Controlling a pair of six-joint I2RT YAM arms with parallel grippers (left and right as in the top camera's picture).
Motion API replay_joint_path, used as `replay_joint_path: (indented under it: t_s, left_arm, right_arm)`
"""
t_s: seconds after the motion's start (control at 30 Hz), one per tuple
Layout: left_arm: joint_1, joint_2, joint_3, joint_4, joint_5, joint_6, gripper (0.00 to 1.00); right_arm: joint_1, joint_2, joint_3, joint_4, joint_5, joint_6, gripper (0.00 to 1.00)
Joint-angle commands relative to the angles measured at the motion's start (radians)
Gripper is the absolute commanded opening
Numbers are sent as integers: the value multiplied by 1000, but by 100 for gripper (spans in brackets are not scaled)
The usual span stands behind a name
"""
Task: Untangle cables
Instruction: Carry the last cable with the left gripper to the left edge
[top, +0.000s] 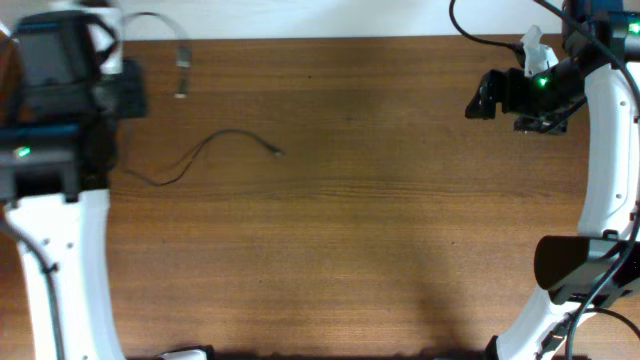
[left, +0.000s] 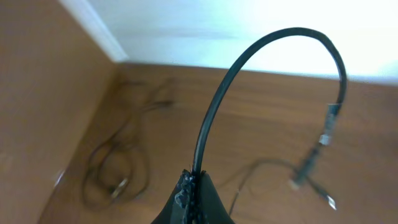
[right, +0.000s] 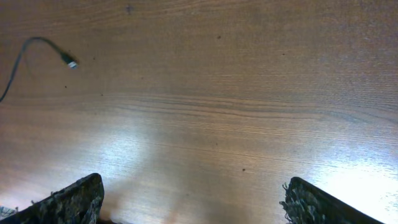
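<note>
I am holding one cable (left: 297, 30) in the left gripper (left: 191, 182), whose fingers are pressing tight together on it. The cord is arching up from the grip and its plug end (left: 326, 140) is hanging free above the table (top: 380, 230), near the far left corner. A second cable (top: 232, 132) is running out from under the left gripper in an open curve on the left half of the table, and its plug (right: 69, 62) is pointing towards the middle, touching nothing else. I am not judging that one to be free yet. In the left wrist view a blurred loop of cord (left: 121, 183) is sitting near the table's edge, and another thin cord (left: 261, 165) is running beneath the hanging plug. I cannot tell whether these are crossing each other, so I am counting that patch as what is left to sort. The right gripper (right: 193, 200) is hovering over bare wood on the right side, well apart from every cable, with its fingers spread wide and gripping nothing.
</note>
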Motion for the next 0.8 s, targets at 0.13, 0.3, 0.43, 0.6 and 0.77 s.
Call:
replay_joint_path:
  t_s: [0.13, 0.3, 0.43, 0.6, 0.77]
  left_arm:
    - [304, -177, 2, 87, -259, -305, 0]
    - [485, -224, 2, 264, -259, -277, 0]
    - [560, -197, 2, 269, -254, -254, 0]
    - [567, -64, 2, 224, -234, -210, 0]
    - [567, 92, 2, 213, -213, -210, 0]
  right_arm:
    - [5, 10, 11, -6, -6, -12, 94]
    - [5, 10, 11, -6, -6, -16, 94]
    - [5, 10, 11, -6, -6, -19, 95]
    - [5, 10, 11, -6, -6, -19, 94]
    - [5, 10, 11, -6, -6, -19, 94]
